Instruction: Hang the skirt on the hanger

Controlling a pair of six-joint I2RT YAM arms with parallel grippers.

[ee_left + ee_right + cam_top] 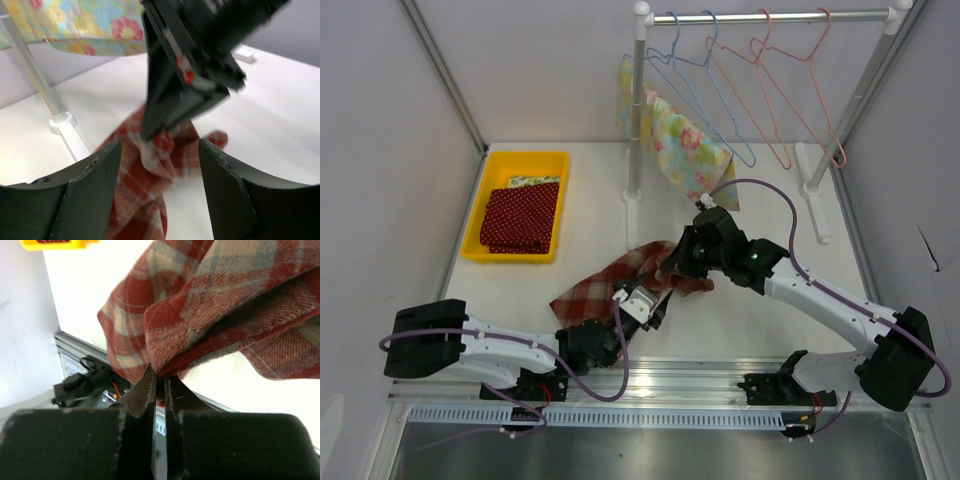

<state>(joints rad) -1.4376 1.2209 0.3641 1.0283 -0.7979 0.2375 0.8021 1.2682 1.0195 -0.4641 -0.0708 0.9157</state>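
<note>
The skirt [605, 285] is red plaid cloth, partly lifted off the white table. My right gripper [670, 268] is shut on a fold of its edge [160, 371], and the cloth [215, 300] hangs from the pinch. My left gripper [653, 303] stands open just in front of it. In the left wrist view its fingers [95, 190] flank the skirt [142, 185] without touching it, under the right gripper's black body [185, 65]. Empty wire hangers, blue [720, 100] and pink [780, 95], hang on the rail [770, 17] at the back.
A floral garment [685, 150] hangs on a hanger beside the rack's left post [637, 120]. A yellow bin [485, 215] at back left holds a red dotted cloth [522, 217]. The rack's right foot [815, 195] lies on the table.
</note>
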